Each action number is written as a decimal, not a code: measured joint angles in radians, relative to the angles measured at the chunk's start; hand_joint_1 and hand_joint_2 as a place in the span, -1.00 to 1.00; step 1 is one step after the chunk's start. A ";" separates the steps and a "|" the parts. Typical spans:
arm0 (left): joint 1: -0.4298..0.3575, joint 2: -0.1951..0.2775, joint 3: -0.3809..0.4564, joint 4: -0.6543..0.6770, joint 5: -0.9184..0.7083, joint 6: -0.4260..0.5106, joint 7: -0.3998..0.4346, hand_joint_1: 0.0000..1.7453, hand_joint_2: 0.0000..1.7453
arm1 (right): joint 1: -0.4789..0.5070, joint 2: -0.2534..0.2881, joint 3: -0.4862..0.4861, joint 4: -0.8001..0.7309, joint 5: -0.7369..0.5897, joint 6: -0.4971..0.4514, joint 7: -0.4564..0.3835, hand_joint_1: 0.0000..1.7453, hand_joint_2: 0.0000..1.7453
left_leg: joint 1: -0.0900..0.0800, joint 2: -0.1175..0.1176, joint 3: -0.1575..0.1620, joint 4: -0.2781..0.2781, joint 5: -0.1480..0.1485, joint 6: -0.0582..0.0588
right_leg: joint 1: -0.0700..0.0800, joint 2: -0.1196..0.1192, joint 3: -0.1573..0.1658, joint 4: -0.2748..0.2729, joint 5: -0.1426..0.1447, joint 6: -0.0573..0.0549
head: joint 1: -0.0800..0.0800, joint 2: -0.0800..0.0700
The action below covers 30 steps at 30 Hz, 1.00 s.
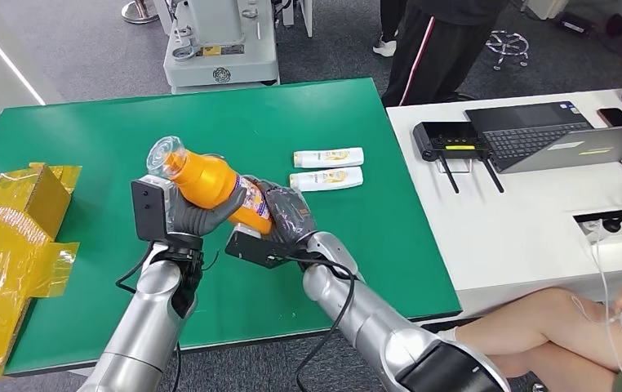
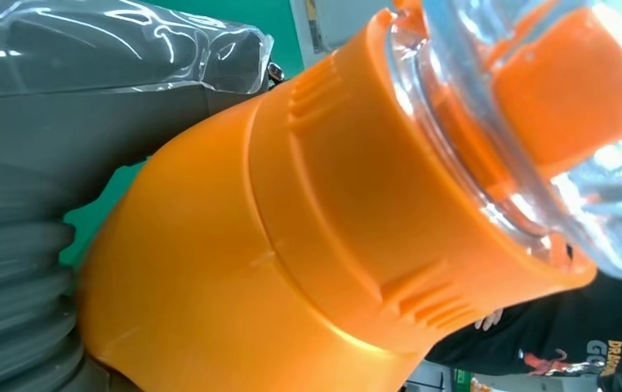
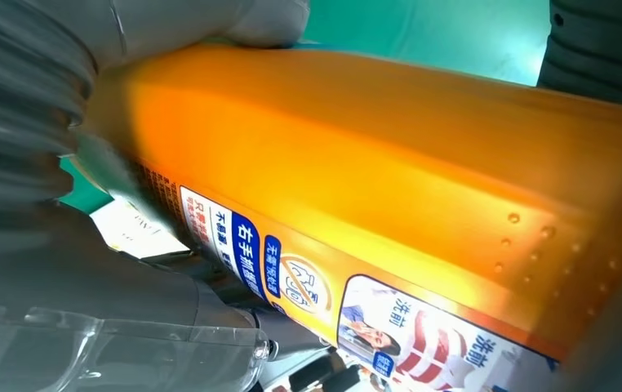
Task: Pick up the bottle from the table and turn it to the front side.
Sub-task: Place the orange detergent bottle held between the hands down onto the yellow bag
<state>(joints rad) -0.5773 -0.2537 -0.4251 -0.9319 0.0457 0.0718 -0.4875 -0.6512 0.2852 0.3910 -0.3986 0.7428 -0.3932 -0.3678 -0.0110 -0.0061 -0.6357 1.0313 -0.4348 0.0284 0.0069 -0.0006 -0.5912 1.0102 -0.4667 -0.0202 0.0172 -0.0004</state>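
Bottle (image 1: 214, 186) gripped by left hand (image 1: 196, 214) and right hand (image 1: 289, 216) above table (image 1: 87, 139).

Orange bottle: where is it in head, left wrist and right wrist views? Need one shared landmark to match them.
Head view: orange bottle left of centre, tilted, clear cap up-left, held by left hand and right hand above the green table.
Left wrist view: shoulder, collar and clear cap, centre to right.
Right wrist view: body and printed label, crossing the picture.
Shared landmark: the green table behind it.

Tilted orange bottle (image 1: 214, 186), clear cap
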 joint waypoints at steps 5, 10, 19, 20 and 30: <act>0.000 0.002 0.000 0.005 0.004 -0.001 -0.004 1.00 1.00 | 0.003 0.000 0.000 0.000 0.006 -0.009 0.004 1.00 1.00 | 0.000 0.000 0.000 0.000 0.000 0.000 | 0.000 0.000 0.000 0.000 0.000 0.000 | 0.000 0.000; 0.004 0.003 0.001 0.008 0.007 0.001 -0.012 1.00 1.00 | 0.006 0.000 0.000 0.000 0.020 -0.019 0.008 1.00 1.00 | 0.000 0.000 0.000 0.000 0.000 0.000 | 0.000 0.000 0.000 0.000 0.000 0.000 | 0.000 0.000; 0.010 0.008 0.022 0.008 -0.008 0.013 -0.014 1.00 1.00 | 0.030 -0.003 0.000 -0.001 0.037 -0.056 -0.021 -1.00 1.00 | 0.000 0.000 0.000 0.000 0.000 0.000 | 0.000 0.000 0.000 0.000 0.000 0.000 | 0.000 0.000; 0.010 0.009 0.027 0.008 -0.010 0.016 -0.014 1.00 1.00 | 0.033 -0.003 -0.001 -0.003 0.034 -0.062 -0.029 -1.00 1.00 | 0.000 0.000 0.000 0.000 0.000 0.000 | 0.000 0.000 0.000 0.000 0.000 0.000 | 0.000 0.000; 0.009 0.017 0.055 0.008 -0.014 0.019 -0.014 1.00 1.00 | 0.036 -0.005 -0.002 -0.016 0.021 -0.077 -0.046 -1.00 1.00 | 0.000 0.000 0.000 0.000 0.000 0.000 | 0.000 0.000 0.000 0.000 0.000 0.000 | 0.000 0.000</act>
<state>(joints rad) -0.5679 -0.2369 -0.3699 -0.9243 0.0317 0.0905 -0.5013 -0.6148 0.2804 0.3886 -0.4150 0.7641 -0.4701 -0.4138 -0.0111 -0.0060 -0.6357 1.0313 -0.4348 0.0283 0.0069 -0.0005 -0.5910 1.0102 -0.4666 -0.0202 0.0172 -0.0004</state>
